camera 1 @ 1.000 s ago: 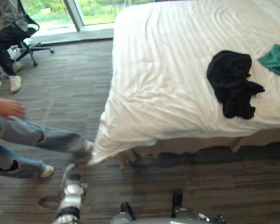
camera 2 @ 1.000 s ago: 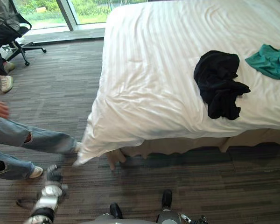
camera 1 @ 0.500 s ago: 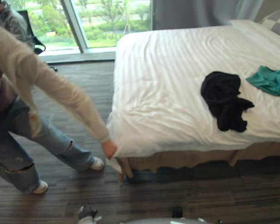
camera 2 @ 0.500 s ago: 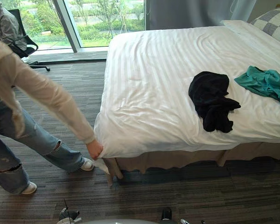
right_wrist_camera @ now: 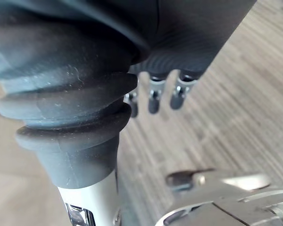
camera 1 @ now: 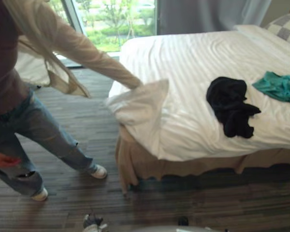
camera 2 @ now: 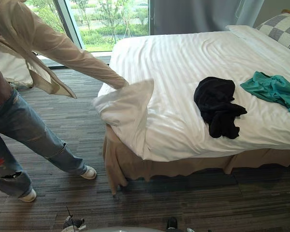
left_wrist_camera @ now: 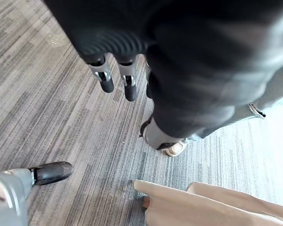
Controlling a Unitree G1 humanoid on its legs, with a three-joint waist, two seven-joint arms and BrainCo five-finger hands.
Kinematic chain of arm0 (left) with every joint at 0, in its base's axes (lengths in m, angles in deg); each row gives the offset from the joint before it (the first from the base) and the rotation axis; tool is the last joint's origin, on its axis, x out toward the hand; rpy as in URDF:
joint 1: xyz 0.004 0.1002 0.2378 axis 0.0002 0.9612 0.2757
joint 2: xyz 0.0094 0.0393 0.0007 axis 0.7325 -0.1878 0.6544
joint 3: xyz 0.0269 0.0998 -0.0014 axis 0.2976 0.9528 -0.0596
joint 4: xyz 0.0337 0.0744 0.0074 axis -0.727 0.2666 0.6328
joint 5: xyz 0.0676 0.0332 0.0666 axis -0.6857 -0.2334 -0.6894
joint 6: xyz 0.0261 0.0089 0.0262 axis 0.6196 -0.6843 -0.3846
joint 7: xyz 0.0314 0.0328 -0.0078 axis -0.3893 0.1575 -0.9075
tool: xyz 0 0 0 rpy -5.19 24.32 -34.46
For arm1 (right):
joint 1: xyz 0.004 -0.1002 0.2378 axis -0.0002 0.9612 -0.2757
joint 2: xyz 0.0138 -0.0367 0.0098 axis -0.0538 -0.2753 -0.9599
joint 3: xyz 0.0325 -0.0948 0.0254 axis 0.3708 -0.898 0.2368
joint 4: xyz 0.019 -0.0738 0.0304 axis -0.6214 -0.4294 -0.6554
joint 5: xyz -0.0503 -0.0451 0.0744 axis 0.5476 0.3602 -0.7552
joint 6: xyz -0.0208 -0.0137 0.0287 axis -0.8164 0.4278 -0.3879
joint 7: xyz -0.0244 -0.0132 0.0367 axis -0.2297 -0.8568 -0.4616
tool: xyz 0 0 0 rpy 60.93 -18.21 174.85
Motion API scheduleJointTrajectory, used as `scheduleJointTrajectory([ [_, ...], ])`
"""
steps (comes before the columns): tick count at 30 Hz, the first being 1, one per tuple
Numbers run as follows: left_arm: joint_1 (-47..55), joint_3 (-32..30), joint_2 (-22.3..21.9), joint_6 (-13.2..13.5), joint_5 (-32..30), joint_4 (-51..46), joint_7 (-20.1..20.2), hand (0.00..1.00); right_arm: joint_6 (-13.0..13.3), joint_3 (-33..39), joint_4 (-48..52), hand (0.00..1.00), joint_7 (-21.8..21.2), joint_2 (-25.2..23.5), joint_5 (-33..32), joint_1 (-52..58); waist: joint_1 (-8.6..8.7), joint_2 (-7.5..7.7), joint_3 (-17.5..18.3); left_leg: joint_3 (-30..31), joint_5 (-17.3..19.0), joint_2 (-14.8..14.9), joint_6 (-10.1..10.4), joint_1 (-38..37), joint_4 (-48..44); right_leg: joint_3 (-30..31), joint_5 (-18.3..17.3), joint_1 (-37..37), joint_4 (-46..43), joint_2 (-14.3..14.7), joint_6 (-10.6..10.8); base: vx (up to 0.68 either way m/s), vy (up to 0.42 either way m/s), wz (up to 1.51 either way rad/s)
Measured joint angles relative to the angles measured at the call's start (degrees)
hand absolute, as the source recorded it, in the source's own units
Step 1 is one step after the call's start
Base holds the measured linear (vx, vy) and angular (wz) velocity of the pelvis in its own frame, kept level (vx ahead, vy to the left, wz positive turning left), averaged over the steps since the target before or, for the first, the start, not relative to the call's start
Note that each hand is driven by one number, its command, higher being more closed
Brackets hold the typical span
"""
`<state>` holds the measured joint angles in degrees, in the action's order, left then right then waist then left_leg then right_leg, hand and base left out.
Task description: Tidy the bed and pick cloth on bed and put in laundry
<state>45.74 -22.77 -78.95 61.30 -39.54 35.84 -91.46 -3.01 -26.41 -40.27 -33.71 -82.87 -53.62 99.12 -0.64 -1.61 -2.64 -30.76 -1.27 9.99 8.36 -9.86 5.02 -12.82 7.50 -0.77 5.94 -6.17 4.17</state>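
Observation:
A crumpled black cloth [camera 2: 216,105] lies on the white duvet [camera 2: 183,58] near the bed's front edge. A teal cloth [camera 2: 273,89] lies to its right. A person [camera 2: 19,111] on the left holds the duvet's near left corner [camera 2: 125,108] lifted and folded back over the bed. My left hand [left_wrist_camera: 115,77] hangs low above the floor with straight fingers and nothing in it, and it also shows at the bottom edge [camera 1: 93,223]. My right hand [right_wrist_camera: 153,96] hangs over the floor too, its fingers relaxed and holding nothing. Both hands are far from the cloths.
The tan bed skirt [camera 2: 117,162] is bared at the near left corner. A checkered pillow [camera 2: 282,29] lies at the far right of the bed. A tall window [camera 2: 111,21] and a grey curtain [camera 2: 198,17] stand behind. Striped carpet [camera 2: 193,203] runs along the bed's front.
The person has pulled the duvet corner up from beside the bed leg and folded it back onto the bed, baring the tan skirt. Since one second ago the camera has tilted up.

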Motion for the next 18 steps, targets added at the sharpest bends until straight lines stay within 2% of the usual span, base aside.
scheduleJointTrajectory([
  [5,-4.95,-0.88,8.23,-0.25,0.68,-6.43,-1.55,0.0,0.13,-0.36,0.01,0.0,0.08,0.0,-0.01,0.02,0.13,-0.09,0.01,0.38,0.0,0.06,0.01,0.12,-0.04,-0.35,0.1,-0.04,-0.01,0.04,0.14,0.0,-0.009,0.03],
  [7,-7.93,1.52,13.84,-0.91,-1.8,-14.79,-3.65,0.0,0.36,-0.78,0.03,0.0,0.11,-0.04,-0.32,0.2,0.4,-0.09,0.02,0.67,-0.01,0.05,0.0,0.25,-0.08,-0.63,0.24,-0.06,-0.02,-0.02,-0.03,0.0,-0.007,0.05],
  [10,-11.49,6.3,19.62,-0.85,-6.81,-26.78,-7.11,0.0,0.89,-1.84,0.17,0.0,0.09,0.1,-1.19,1.18,0.55,-0.08,0.07,0.84,-0.05,-0.02,-0.08,0.34,-0.46,-0.82,0.27,-0.17,-0.04,-0.18,-0.02,0.01,-0.002,0.02],
  [13,-15.78,8.92,21.06,-0.76,-9.5,-30.24,-9.87,0.0,1.36,-1.82,0.19,0.0,0.02,0.14,-1.91,1.75,1.36,-0.56,0.11,0.83,0.38,-0.12,-0.23,0.67,-1.15,-0.78,0.27,-0.12,-0.04,-0.39,-0.01,0.01,0.001,-0.01],
  [14,-18.97,11.96,21.51,-0.85,-10.75,-31.11,-11.0,0.0,1.52,-1.75,0.18,0.0,-0.05,0.2,-2.84,1.77,2.15,-1.01,0.15,0.61,0.42,-0.22,-0.25,0.91,-1.15,-0.5,0.29,0.03,-0.06,-0.44,0.01,0.01,0.001,-0.05],
  [18,-26.9,18.78,22.61,-1.05,-14.24,-31.01,-11.72,0.0,1.7,-1.68,0.07,0.0,-0.18,0.2,-2.95,1.79,3.72,-1.57,-0.24,-0.93,0.45,-0.13,-0.22,1.51,-1.25,1.34,0.63,1.94,-0.24,-0.18,-0.04,-0.03,-0.014,-0.18],
])
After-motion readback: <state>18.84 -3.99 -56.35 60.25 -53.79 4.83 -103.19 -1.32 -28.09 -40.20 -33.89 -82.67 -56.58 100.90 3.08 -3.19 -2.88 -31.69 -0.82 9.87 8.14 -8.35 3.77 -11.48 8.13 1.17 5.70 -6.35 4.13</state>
